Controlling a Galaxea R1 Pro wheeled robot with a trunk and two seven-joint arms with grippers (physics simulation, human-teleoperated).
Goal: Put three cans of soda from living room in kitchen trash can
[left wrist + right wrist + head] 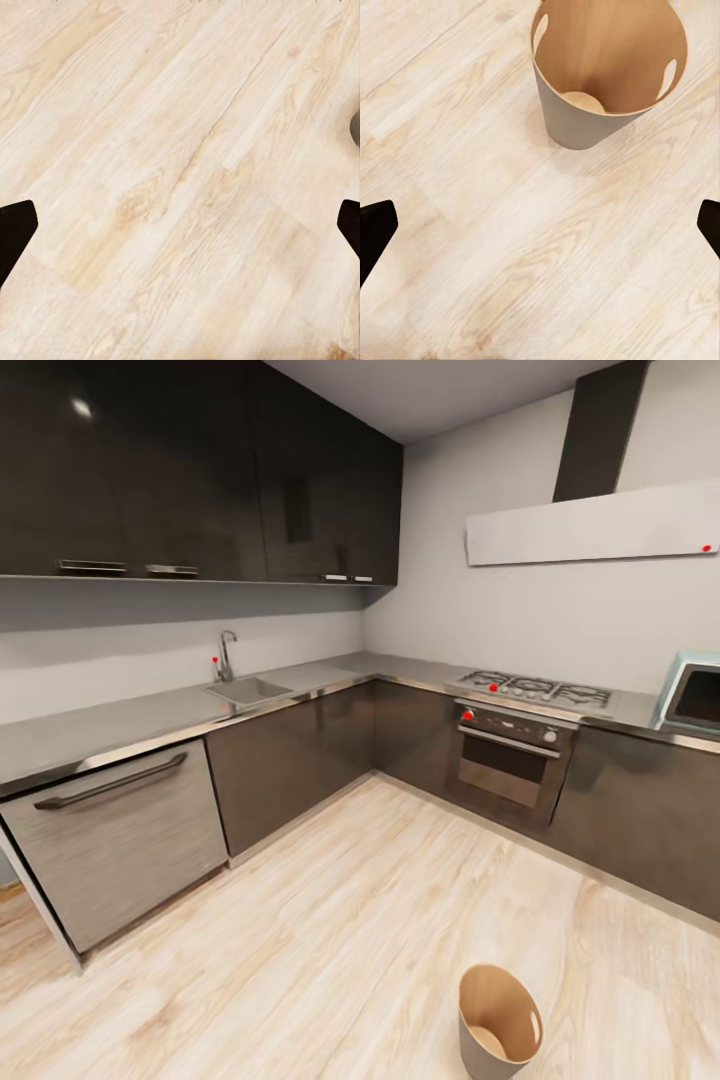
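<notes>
The tash can (482, 1048) stands upright on the light wood kitchen floor, low in the head view and right of centre. It is pale grey outside and tan inside, with two handle slots near the rim. In the right wrist view the tash can (577, 124) sits just ahead of my right gripper (540, 225), and its bare bottom shows with nothing in it. The right gripper is open, its dark fingertips (375, 225) wide apart over the floor. My left gripper (180, 225) is open too, above bare planks. The cans of soda are out of view.
An L-shaped run of dark cabinets with a steel counter (150, 715) lines the far walls. It holds a sink (248, 689), dishwasher (120, 840), oven with hob (515, 755) and a pale blue microwave (695, 695). Open plank floor (330, 930) lies between me and them.
</notes>
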